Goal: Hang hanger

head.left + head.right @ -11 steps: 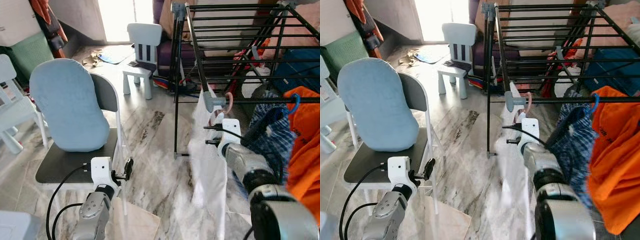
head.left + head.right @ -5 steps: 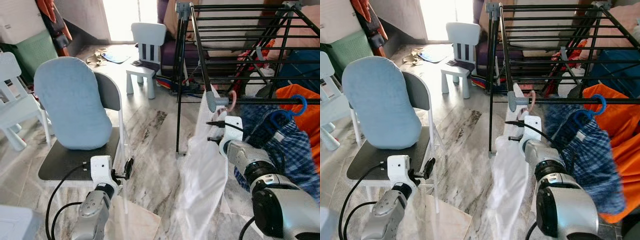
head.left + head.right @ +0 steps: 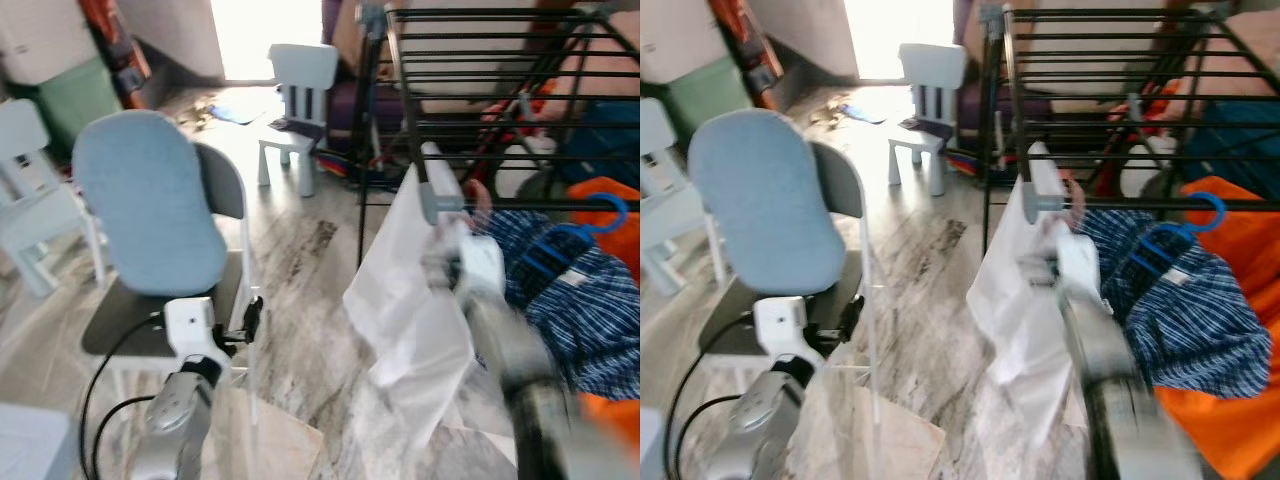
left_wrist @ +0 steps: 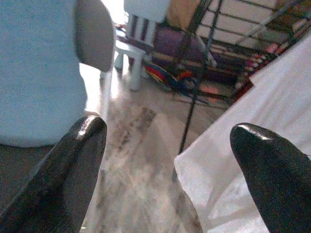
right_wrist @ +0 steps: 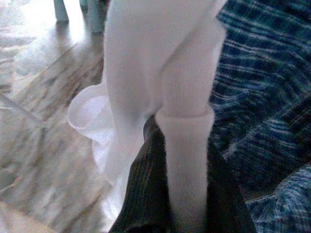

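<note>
A white garment [image 3: 405, 300] hangs at the front corner of the black drying rack [image 3: 400, 110] and billows out to the left. A pink hanger hook [image 3: 480, 196] shows at the rack's front rail above it. My right gripper [image 3: 445, 268], blurred, is against the garment just below that rail. In the right wrist view its dark fingers [image 5: 141, 199] close around a fold of the white garment [image 5: 184, 141]. My left gripper [image 3: 250, 322] stays low beside the chair, fingers [image 4: 90, 133] spread wide with nothing between them.
A blue hanger [image 3: 565, 240] carrying a plaid shirt [image 3: 590, 310] hangs on the same rail, with an orange garment [image 3: 1230, 400] beyond it. A chair with a blue cushion [image 3: 150, 215] stands at the left. A small white chair [image 3: 300, 100] stands farther back on the marble floor.
The right arm has moved and is now blurred. The white garment has swung up and out to the left. The camera has shifted a little; the left arm has risen a little.
</note>
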`<state>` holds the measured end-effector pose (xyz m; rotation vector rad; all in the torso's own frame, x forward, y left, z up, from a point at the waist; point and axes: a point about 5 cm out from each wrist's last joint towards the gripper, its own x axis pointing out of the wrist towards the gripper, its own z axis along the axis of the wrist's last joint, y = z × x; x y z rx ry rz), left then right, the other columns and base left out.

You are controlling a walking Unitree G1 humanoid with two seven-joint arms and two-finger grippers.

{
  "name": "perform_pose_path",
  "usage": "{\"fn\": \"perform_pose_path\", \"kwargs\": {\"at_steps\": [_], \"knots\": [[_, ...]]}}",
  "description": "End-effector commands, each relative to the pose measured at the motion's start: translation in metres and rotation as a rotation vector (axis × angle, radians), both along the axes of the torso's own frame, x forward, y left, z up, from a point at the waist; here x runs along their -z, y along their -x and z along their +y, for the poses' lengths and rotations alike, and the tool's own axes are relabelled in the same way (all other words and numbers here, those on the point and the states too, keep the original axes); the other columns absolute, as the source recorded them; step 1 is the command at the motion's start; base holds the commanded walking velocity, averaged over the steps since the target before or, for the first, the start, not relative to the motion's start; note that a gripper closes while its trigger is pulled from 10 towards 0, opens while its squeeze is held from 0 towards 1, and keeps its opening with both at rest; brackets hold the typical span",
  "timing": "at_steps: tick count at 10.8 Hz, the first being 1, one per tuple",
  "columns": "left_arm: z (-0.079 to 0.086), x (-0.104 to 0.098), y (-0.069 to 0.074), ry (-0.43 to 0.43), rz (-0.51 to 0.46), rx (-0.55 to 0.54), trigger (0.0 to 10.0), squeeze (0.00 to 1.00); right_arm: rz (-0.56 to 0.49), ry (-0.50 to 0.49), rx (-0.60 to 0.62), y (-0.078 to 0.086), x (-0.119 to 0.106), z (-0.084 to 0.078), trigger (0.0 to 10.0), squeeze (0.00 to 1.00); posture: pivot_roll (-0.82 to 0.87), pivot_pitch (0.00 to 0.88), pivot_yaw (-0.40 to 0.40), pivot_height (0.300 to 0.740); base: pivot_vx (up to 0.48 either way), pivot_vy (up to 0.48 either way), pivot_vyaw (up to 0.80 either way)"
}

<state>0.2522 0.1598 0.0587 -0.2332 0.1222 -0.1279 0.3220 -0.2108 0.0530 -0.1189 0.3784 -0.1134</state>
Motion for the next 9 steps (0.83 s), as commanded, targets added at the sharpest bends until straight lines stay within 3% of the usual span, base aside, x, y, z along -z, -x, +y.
{"fn": "perform_pose_path", "kwargs": {"at_steps": [1,4,6,9], "knots": [[0.003,-0.005,-0.001,-0.001,-0.015,0.003,10.0,0.0,-0.1,0.037,-0.007,-0.002,-0.015,0.003,10.0,0.0,-0.18,0.0,0.027,0.74,0.0,0.0,0.0],[0.01,-0.004,0.003,0.018,-0.008,-0.021,10.0,0.0,-0.11,-0.022,-0.001,0.03,-0.013,0.011,10.0,0.0,-0.2,0.0,0.024,0.74,0.0,0.0,0.0],[0.009,-0.004,0.004,0.026,-0.006,-0.023,10.0,0.0,-0.135,-0.028,0.016,0.034,-0.016,0.01,10.0,0.0,-0.2,0.0,0.022,0.74,0.261,0.0,0.0],[0.002,-0.002,0.003,0.044,-0.002,-0.007,10.0,0.0,-0.132,-0.021,0.053,0.055,-0.013,0.008,10.0,0.0,-0.21,0.0,0.023,0.74,0.325,0.0,0.0]]}}
